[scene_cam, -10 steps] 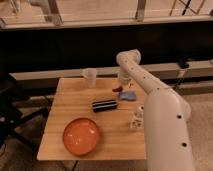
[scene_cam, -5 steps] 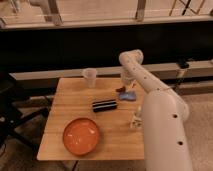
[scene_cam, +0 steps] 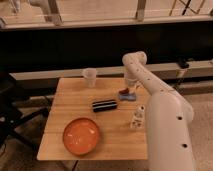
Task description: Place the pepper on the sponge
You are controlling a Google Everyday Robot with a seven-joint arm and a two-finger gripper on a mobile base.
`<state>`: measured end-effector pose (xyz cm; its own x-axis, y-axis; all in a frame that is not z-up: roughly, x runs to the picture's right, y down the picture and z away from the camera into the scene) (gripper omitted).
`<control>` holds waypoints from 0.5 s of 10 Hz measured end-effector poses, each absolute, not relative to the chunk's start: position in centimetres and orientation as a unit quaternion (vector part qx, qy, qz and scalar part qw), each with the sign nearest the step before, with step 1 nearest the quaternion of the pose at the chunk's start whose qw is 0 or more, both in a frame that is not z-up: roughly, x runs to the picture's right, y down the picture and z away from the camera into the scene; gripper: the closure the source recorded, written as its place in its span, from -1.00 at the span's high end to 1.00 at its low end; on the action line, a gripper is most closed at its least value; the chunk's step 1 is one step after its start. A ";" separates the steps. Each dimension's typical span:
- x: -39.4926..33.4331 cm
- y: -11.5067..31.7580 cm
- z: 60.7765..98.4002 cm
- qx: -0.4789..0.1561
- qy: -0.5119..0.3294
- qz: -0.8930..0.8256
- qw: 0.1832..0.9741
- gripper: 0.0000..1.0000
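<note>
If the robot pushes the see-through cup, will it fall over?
Probably easily: the cup stands upright, taller than wide, and looks empty, so it's likely light and tippy. On its side it might roll across the table. The hand is over by the sponge, away from it.

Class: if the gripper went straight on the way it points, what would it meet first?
The gripper, shut on the pepper at the far right of the table, points down. It would probably meet the sponge just below first; depth is unclear.
</note>
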<state>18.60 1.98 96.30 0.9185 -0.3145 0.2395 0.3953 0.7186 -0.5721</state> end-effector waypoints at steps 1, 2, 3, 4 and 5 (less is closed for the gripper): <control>18.5 2.2 96.3 -0.324 -0.065 -0.194 0.924 -1.00; 18.2 2.2 96.4 -0.326 -0.067 -0.197 0.922 -1.00; 18.1 2.4 96.5 -0.328 -0.069 -0.200 0.921 -1.00; 18.0 2.5 96.5 -0.329 -0.070 -0.203 0.920 -1.00; 17.9 2.6 96.5 -0.331 -0.070 -0.205 0.919 -0.92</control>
<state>17.93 2.56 96.53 0.9062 -0.3297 0.2648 0.4228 0.6972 -0.5789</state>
